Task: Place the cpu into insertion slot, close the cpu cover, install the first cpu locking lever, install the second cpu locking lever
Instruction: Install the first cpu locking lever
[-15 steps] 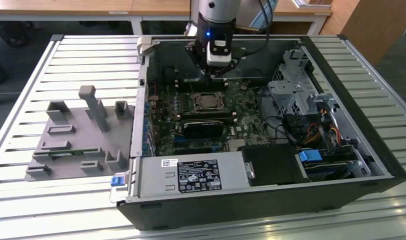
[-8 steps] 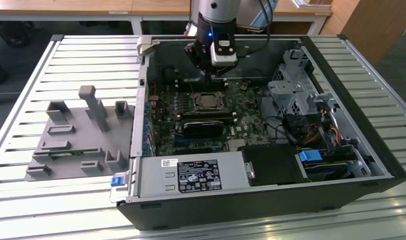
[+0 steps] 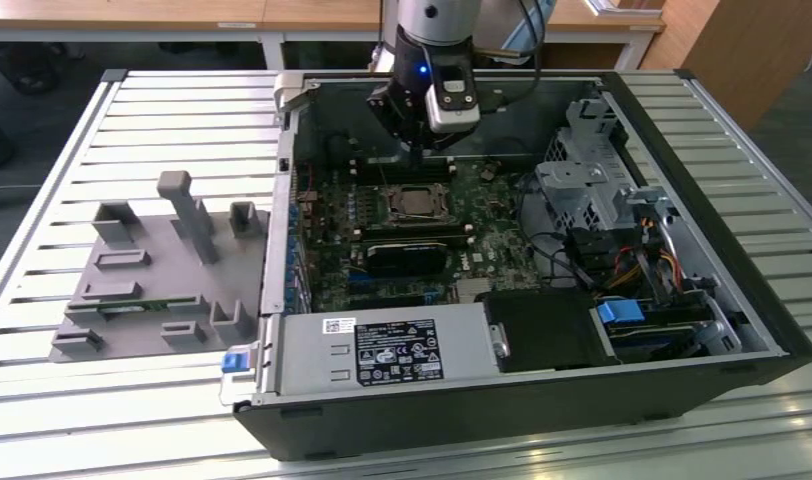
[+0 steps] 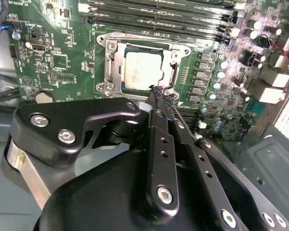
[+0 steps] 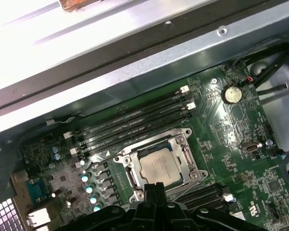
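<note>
End effector, tips pinched together, masking one edge of cpu cover around cpu.

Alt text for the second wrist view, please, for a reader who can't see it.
The shut black gripper points its tips at the edge of the metal frame that lies around the silver chip. Green circuit board surrounds them, with long black memory slots beyond.
</note>
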Available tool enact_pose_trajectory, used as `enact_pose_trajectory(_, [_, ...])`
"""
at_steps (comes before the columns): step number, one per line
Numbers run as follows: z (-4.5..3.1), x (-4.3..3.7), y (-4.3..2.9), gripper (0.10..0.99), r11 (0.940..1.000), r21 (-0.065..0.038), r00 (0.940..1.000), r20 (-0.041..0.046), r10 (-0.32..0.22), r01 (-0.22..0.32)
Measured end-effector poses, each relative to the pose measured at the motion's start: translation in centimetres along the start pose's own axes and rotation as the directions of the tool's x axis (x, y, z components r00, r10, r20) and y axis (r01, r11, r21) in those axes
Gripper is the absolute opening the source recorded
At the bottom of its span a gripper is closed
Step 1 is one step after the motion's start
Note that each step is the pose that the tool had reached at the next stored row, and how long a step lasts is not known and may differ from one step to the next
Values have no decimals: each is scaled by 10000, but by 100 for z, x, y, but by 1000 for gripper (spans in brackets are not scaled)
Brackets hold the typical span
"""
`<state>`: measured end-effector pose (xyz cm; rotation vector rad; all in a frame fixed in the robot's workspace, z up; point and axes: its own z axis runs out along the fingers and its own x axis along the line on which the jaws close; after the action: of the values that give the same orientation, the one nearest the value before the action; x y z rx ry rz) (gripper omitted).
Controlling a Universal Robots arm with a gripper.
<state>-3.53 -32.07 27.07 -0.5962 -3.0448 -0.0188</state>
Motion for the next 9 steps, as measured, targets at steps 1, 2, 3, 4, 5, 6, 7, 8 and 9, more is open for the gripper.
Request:
enact_pose_trajectory(1, [0, 0, 0, 110, 10000, 4, 10000, 0, -94, 94])
enact_pose_trajectory(2, [0, 0, 0, 110, 9998, 8, 9998, 0, -188, 188])
enact_pose_trajectory(3, [0, 0, 0, 110, 9996, 12, 9996, -1, -279, 279])
enact_pose_trajectory(4, [0, 0, 0, 110, 9993, 15, 9993, -1, -368, 368])
enact_pose_trajectory(5, [0, 0, -1, 110, 9990, 19, 9990, -2, -457, 457])
enact_pose_trajectory(6, [0, 0, -1, 110, 9985, 23, 9985, -3, -551, 551])
enact_pose_trajectory(7, [0, 0, -1, 110, 9980, 27, 9980, -4, -637, 637])
enact_pose_trajectory(8, [0, 0, -1, 110, 9974, 29, 9974, -4, -721, 721])
enact_pose_trajectory(9, [0, -1, -1, 110, 9968, 33, 9968, -5, -805, 805])
